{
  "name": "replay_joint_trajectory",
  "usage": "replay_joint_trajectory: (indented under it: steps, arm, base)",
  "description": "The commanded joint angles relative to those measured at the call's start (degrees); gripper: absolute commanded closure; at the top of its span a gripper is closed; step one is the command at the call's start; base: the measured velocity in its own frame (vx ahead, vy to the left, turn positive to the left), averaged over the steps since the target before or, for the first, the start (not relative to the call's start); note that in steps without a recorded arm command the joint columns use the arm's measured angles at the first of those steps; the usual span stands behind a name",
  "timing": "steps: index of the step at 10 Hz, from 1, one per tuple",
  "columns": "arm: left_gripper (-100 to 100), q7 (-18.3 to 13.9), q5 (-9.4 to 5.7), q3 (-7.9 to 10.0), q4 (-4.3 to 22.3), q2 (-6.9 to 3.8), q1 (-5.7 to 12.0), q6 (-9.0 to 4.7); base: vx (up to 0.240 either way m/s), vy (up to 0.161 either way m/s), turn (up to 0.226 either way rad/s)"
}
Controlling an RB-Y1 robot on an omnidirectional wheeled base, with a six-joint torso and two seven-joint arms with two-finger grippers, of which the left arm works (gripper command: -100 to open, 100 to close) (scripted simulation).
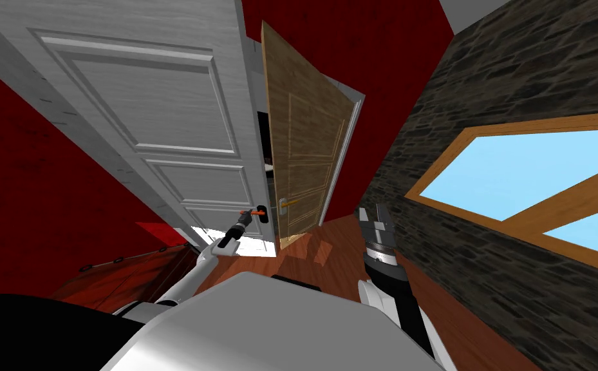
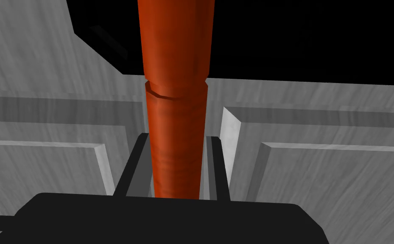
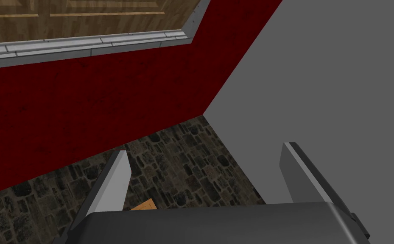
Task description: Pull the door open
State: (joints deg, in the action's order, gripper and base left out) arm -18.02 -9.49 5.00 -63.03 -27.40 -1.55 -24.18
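Note:
A light grey panelled door [image 1: 162, 122] stands in front of me, slanted with the whole head view. Its orange-red lever handle [image 1: 250, 212] juts from a black plate [image 1: 262, 212] near the door's free edge. My left gripper [image 1: 246, 216] is stretched out to that lever and shut on it. The left wrist view has the orange-red lever [image 2: 177, 127] running up between my left gripper's [image 2: 175, 142] two fingers [image 2: 134, 169], which press its sides, with the grey door panels [image 2: 47, 161] behind. My right gripper [image 1: 373, 218] hangs open and holds nothing beside the stone wall; its fingers [image 3: 115, 178] stand wide apart.
A second, brown wooden door [image 1: 304, 148] with its own handle [image 1: 286, 205] stands ajar just right of the grey door's edge. A dark stone wall [image 1: 484, 270] with a wood-framed window [image 1: 535, 180] runs along my right. Red walls [image 1: 20, 193] and a wooden floor [image 1: 329, 245] surround me.

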Motion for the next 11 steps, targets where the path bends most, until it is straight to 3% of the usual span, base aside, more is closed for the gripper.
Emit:
replay_joint_trajectory:
  steps: [1,5,6,10,11]
  arm:
    - [100,-1.29,0.12,-1.9,-0.2,-0.67,-0.68,-1.24]
    - [100,-3.86,0.12,-4.92,-2.09,-2.78,-2.81,-3.21]
    - [100,-3.42,0.03,-4.03,-1.25,-2.83,-2.29,-2.95]
    - [100,-7.01,0.22,-7.54,-3.58,-6.42,-6.34,-7.07]
    - [100,-7.35,0.24,-7.86,-3.82,-6.77,-6.71,-7.46]
  base:
    - [-0.223,0.094,-0.148]
    - [-0.223,0.074,-0.13]
    - [-0.101,0.029,-0.011]
    - [-0.229,0.078,-0.14]
    - [-0.211,0.066,-0.1]
